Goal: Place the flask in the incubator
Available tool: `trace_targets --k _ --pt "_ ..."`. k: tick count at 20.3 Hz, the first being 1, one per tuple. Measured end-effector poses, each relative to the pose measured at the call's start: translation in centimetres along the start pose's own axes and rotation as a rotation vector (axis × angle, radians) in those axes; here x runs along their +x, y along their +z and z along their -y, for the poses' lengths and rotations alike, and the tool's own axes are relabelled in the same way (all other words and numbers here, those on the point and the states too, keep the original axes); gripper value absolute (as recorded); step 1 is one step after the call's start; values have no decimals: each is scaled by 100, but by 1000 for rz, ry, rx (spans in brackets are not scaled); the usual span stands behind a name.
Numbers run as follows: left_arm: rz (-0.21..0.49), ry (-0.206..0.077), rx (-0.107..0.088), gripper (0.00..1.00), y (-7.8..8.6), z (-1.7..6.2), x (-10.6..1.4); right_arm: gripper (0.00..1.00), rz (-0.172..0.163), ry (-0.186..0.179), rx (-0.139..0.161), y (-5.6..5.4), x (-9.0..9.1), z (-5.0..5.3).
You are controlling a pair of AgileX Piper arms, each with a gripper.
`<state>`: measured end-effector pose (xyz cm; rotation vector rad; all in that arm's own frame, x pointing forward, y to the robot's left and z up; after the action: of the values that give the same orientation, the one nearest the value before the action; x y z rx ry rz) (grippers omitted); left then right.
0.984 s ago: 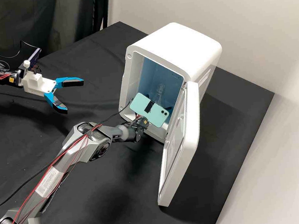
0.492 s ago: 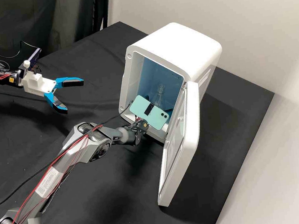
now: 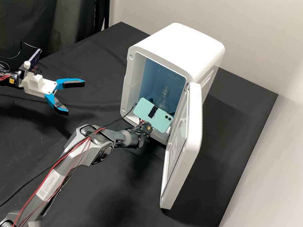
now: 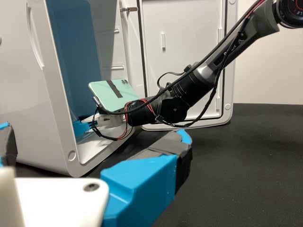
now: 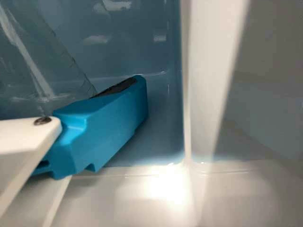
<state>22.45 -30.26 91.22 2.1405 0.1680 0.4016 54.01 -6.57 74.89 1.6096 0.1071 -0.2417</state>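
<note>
Left gripper (image 3: 74, 97): I see it hovering above the bench (image 3: 115, 210), fingers spread, holding nothing.
Right gripper (image 4: 85, 126): inside the incubator (image 3: 188, 50), beside the flask (image 3: 163, 91); grip I cannot tell.

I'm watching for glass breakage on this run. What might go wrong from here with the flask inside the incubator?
1. The flask stands inside the incubator, beside the tip of the right arm; a sideways pull-out might knock it over.
2. The mint phone on that wrist lies close to the opening's rim and the open door, so it may snag on withdrawal.
</note>
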Motion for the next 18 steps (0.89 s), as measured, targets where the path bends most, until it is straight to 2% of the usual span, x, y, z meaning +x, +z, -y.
trace_targets --k 13,18 --pt "0 0 0 100 0 0 0 100 3 3 -8 16 -3 -17" --pt "0 0 0 100 0 0 0 100 6 19 -11 -25 -53 -56"
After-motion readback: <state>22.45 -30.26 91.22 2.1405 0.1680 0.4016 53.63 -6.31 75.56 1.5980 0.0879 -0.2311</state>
